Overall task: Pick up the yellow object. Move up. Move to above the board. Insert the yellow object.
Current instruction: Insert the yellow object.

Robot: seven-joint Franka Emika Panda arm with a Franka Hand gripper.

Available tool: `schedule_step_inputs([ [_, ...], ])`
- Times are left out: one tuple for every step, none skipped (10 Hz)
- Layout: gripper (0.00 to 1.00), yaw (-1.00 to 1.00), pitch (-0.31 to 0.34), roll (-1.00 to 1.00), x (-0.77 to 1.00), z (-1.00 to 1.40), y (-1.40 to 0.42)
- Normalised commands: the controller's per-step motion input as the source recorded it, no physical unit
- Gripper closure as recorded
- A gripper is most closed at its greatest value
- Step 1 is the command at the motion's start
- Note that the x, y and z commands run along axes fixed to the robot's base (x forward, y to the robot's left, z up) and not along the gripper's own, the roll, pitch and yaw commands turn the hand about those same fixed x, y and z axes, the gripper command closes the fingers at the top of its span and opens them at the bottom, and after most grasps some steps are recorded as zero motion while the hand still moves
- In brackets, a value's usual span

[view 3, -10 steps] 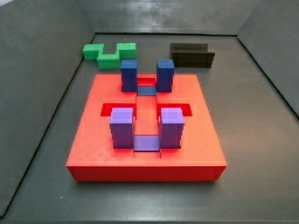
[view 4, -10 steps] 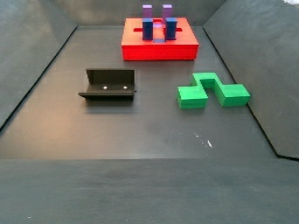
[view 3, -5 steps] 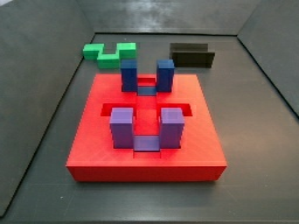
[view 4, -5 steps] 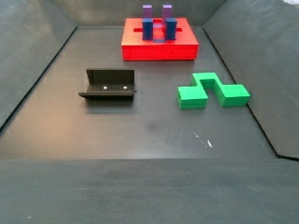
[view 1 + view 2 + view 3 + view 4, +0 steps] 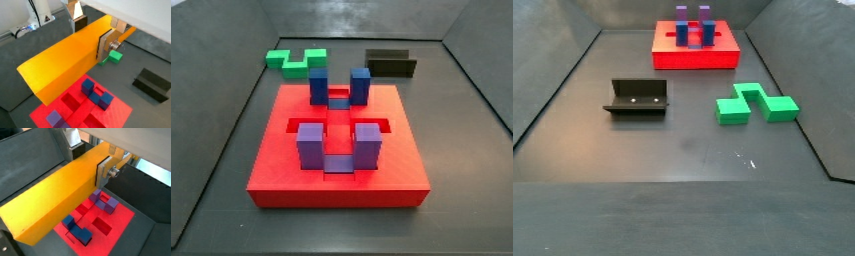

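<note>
Yellow object (image 5: 63,62): long yellow-orange bar, clamped in gripper, held in air above board; fills both wrist views (image 5: 57,195), absent from side views.
Gripper (image 5: 93,36): closed on bar's flat sides, silver finger (image 5: 105,44) pressed to one face; seen in wrist views only (image 5: 85,164).
Board (image 5: 338,150): red slab on floor, directly below bar in wrist views (image 5: 93,110); blue posts (image 5: 338,85) at 12 o'clock end, purple posts (image 5: 338,143) at 6 o'clock end in a side view.
Green zigzag block (image 5: 297,62): approx 11 o'clock of board, apart from it.
Fixture (image 5: 392,62): dark bracket, approx 1 o'clock of board, on floor (image 5: 673,140).
</note>
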Motion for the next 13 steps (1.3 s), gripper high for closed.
schedule_step_inputs([
  [1.00,0.06,-0.073,0.14,0.06,-0.99,-0.24],
  [1.00,0.11,-0.070,0.14,0.03,-0.98,-0.23],
  [1.00,0.15,-0.061,0.19,0.00,-0.90,-0.23],
  [1.00,0.16,-0.051,0.20,0.01,-0.87,-0.26],
  [1.00,0.11,-0.077,0.14,0.10,-0.95,-0.24],
  [1.00,0.11,-0.137,0.01,0.02,-0.97,-0.05],
  [1.00,0.05,-0.167,-0.02,0.05,-0.90,0.00],
  [1.00,0.00,-0.164,-0.06,0.17,-0.78,0.00],
  [1.00,0.00,-0.181,-0.14,0.09,-0.71,0.03],
  [1.00,0.00,-0.189,-0.22,0.03,-0.58,0.05],
  [1.00,0.00,-0.163,-0.20,0.00,-0.45,0.01],
  [1.00,0.00,-0.080,-0.10,0.00,-0.27,0.00],
  [1.00,0.00,-0.051,-0.03,0.00,-0.21,0.00],
])
